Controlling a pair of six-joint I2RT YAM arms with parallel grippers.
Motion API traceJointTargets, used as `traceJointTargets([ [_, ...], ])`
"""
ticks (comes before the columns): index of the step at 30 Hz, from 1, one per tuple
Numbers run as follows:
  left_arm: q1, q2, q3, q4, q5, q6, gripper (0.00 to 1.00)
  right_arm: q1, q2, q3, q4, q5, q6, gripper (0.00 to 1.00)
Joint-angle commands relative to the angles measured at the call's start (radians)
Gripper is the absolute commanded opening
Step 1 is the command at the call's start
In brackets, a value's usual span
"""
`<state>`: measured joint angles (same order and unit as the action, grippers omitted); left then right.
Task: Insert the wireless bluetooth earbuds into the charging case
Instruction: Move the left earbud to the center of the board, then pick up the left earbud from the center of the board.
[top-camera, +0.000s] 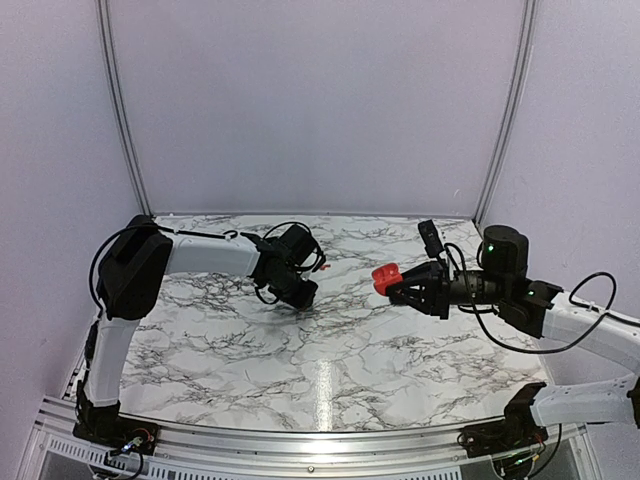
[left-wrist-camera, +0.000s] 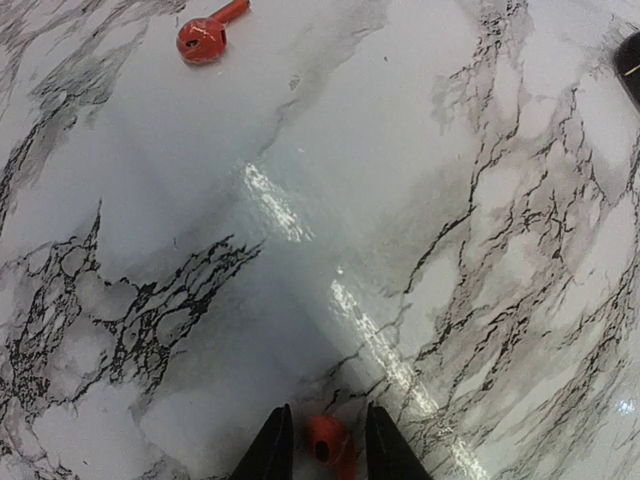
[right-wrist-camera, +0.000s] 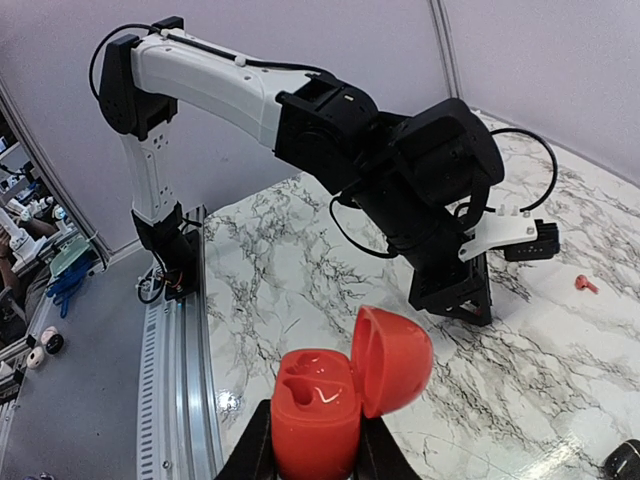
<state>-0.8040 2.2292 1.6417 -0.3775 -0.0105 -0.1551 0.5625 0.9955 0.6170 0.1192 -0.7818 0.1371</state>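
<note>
Left gripper (top-camera: 303, 294): lowered to the marble table (top-camera: 330, 370), just toward 11 o'clock of the table's middle in the top view, pointing down at the surface.
Left fingers (left-wrist-camera: 272, 452): they stood a little apart, one on each side of the near red earbud (left-wrist-camera: 328, 440). A thin strip of marble showed on either side of it, so they were not yet clenched on it.
Near red earbud: it lay on the table at 6 o'clock in the left wrist view, between the two fingertips, with its lower end cut off by the frame edge.
Far red earbud (left-wrist-camera: 203, 38): loose on the marble at 11 o'clock from the left gripper in the left wrist view and well apart from it, its stem pointing toward 2 o'clock.
Right gripper (right-wrist-camera: 315, 430): held above the table at 2 o'clock of the table's middle in the top view, aimed toward 9 o'clock at the left arm (top-camera: 205, 255).
Right fingers (right-wrist-camera: 383, 450): clenched on the body of the red charging case (right-wrist-camera: 312, 400), one finger pressed against each side.
Red charging case: gripped off the table, its lid (right-wrist-camera: 395, 355) swung open toward 1 o'clock of the body. The two moulded wells faced the wrist camera, and no earbud showed in them.
Black object (left-wrist-camera: 630, 65): only a dark edge showed at 2 o'clock in the left wrist view, too little to tell what it was.
</note>
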Motion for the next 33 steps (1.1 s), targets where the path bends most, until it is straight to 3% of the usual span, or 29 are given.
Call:
traceJointTargets([
  [1,0.006,0.012,0.013,-0.053,-0.008,0.009,0.23,-0.006,-0.011,0.015,0.015,-0.019,-0.011,0.00],
  [6,0.006,-0.068,-0.085,-0.059,-0.006,-0.001,0.13,-0.005,-0.002,0.019,0.025,-0.038,-0.007,0.00],
  [12,0.001,-0.238,-0.320,-0.031,-0.003,-0.033,0.05,0.003,0.009,0.023,0.033,-0.049,-0.005,0.00],
  [22,-0.055,-0.491,-0.643,-0.050,0.027,-0.151,0.07,0.059,0.065,0.048,0.027,-0.074,-0.033,0.00],
  [33,-0.127,-0.464,-0.673,-0.156,-0.049,-0.192,0.17,0.193,0.064,0.041,0.073,-0.122,-0.103,0.00],
])
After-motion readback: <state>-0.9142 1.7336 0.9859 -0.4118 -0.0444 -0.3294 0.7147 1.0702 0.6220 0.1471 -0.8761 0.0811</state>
